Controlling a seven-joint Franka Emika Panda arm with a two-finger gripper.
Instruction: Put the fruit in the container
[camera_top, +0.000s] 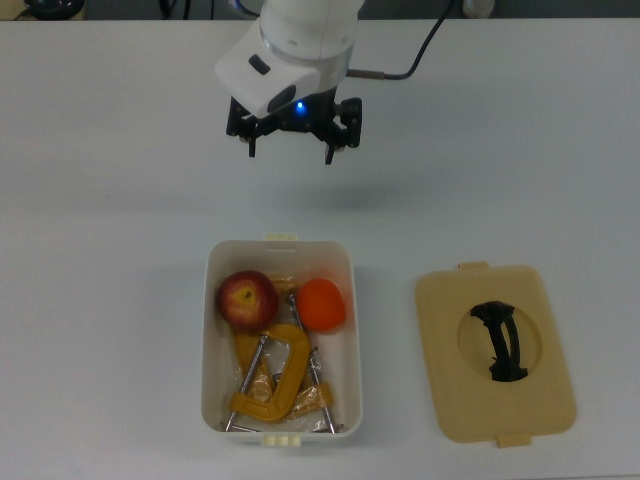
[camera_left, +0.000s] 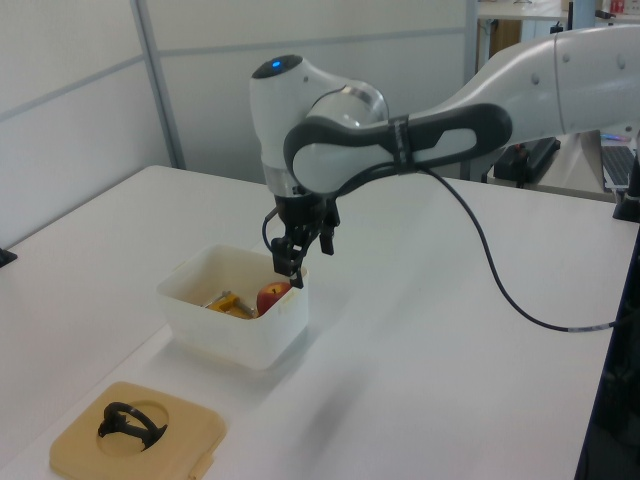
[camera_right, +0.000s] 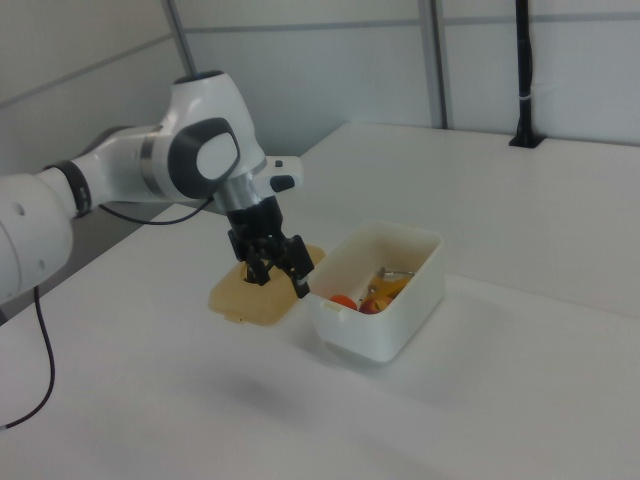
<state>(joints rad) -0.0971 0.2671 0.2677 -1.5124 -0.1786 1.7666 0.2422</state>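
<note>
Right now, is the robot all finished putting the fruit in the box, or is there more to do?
It looks finished. The red apple and the orange both sit inside the white container, next to the yellow clamps. The gripper is open, holds nothing, and hangs away from the container. No fruit shows on the table. The tan lid lies beside the container.

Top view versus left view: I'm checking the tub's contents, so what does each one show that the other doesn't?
Only the top view shows the orange and the whole yellow clamps in the container. Only the left view shows the arm's long reach and the wall behind. Both show the apple, the tan lid on the table, and the open, empty gripper clear of the tub.
</note>
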